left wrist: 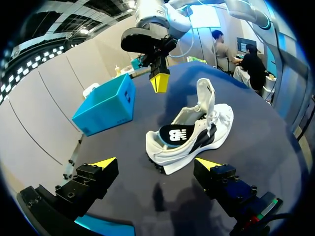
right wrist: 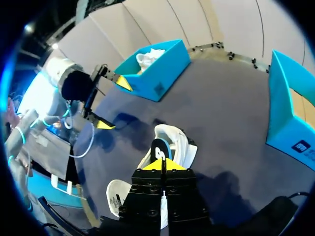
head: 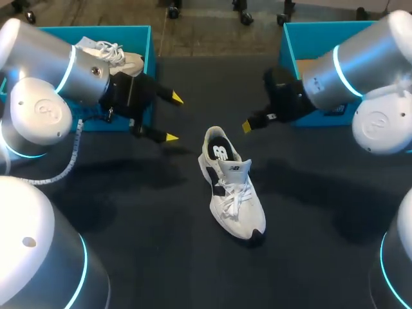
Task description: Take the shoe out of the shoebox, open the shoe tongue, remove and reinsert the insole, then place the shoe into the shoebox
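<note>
A white and black shoe [head: 233, 193] [left wrist: 197, 132] [right wrist: 172, 145] stands on its sole in the middle of the dark table, heel toward the far side. Its tongue [left wrist: 206, 96] is pulled up, and a dark insole [head: 220, 153] [left wrist: 174, 135] with a white logo lies inside. My left gripper [head: 172, 118] [left wrist: 156, 163] [right wrist: 113, 103] hovers open to the left of the heel, with nothing between its fingers. Just right of the heel, my right gripper [head: 246, 125] [left wrist: 159, 82] [right wrist: 162, 164] hangs above the table, its yellow tips pressed together on nothing.
A blue shoebox [head: 152, 58] [right wrist: 162, 73] at the back left holds a second white shoe [head: 112, 55] [right wrist: 150, 58]. Another blue box [head: 286, 45] [left wrist: 106, 105] [right wrist: 280, 108] stands at the back right behind my right arm. Bare tabletop surrounds the shoe.
</note>
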`<state>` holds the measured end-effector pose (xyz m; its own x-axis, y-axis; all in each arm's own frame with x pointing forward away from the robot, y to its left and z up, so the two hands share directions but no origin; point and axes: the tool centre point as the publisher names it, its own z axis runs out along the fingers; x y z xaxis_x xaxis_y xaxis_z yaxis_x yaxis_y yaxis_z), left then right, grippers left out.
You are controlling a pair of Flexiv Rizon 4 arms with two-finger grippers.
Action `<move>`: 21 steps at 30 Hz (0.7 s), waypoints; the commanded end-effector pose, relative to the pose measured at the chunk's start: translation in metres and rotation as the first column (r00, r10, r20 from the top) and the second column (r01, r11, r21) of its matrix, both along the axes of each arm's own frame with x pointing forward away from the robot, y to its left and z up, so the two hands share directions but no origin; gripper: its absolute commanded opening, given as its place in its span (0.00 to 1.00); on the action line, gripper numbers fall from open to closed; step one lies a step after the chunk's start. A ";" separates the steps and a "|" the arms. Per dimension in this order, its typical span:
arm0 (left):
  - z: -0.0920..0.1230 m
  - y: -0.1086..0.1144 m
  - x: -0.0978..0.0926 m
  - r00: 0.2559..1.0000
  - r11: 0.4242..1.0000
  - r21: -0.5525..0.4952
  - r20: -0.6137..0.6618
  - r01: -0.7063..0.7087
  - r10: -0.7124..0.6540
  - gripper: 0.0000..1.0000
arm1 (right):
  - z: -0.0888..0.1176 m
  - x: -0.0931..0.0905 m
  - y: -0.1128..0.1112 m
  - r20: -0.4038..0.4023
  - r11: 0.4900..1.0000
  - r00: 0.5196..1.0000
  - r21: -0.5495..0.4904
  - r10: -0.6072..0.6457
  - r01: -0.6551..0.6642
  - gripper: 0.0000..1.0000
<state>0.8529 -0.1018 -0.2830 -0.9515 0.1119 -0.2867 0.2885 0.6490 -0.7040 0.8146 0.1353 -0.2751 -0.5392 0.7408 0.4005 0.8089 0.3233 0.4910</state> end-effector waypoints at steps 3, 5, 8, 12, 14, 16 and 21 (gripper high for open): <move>0.008 0.007 0.005 1.000 1.000 0.006 -0.009 0.013 -0.013 1.00 | -0.003 -0.004 0.008 0.066 0.982 0.992 -0.154 -0.103 0.112 0.00; 0.010 0.011 0.007 1.000 1.000 0.009 -0.011 0.013 -0.013 1.00 | -0.004 -0.007 0.010 0.068 0.976 0.992 -0.180 -0.110 0.121 0.00; 0.014 0.015 0.009 1.000 1.000 0.015 -0.007 0.005 -0.005 1.00 | -0.004 -0.007 0.010 0.068 0.976 0.992 -0.180 -0.110 0.121 0.00; 0.015 0.018 0.014 1.000 1.000 0.019 0.003 -0.010 0.010 1.00 | -0.004 -0.007 0.010 0.068 0.976 0.992 -0.180 -0.110 0.121 0.00; 0.014 0.017 0.016 1.000 1.000 0.020 0.004 -0.011 0.011 1.00 | -0.004 -0.007 0.010 0.068 0.976 0.992 -0.180 -0.110 0.121 0.00; 0.014 0.017 0.017 1.000 1.000 0.019 0.005 -0.010 0.010 1.00 | -0.004 -0.007 0.010 0.068 0.976 0.992 -0.180 -0.110 0.121 0.00; 0.024 0.027 0.023 1.000 0.999 0.031 0.016 -0.027 0.027 1.00 | -0.009 -0.006 0.012 0.072 0.974 0.990 -0.181 -0.124 0.135 0.00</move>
